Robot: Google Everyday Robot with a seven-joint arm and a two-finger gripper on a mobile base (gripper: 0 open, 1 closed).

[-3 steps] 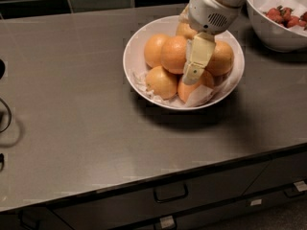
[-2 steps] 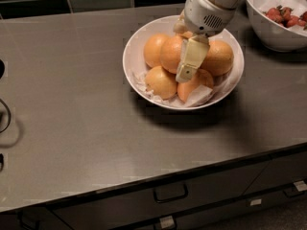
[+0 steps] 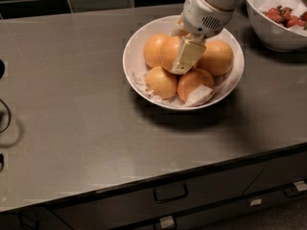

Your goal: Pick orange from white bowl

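The white bowl [image 3: 136, 42] stands on the counter at the upper middle, lined with crumpled white paper and holding several oranges in a heap. My gripper [image 3: 183, 63] reaches down into the bowl from the upper right. Its cream tip lies against the right side of the top middle orange [image 3: 169, 51], between it and the large orange [image 3: 218, 56] on the right. A deeper-coloured orange [image 3: 192, 84] sits just below the tip at the bowl's front. The arm's white housing [image 3: 206, 8] hides the back of the bowl.
A deeper white bowl [image 3: 276, 35] with red fruit stands at the upper right, close to the arm. The dark counter's front edge [image 3: 158, 178] runs above drawers with handles. Dark tiles line the back wall. Black rounded parts show at the left edge.
My gripper has shifted a little to the left across the heap, from the gap by the right orange onto the side of the top middle orange. The oranges have not moved.
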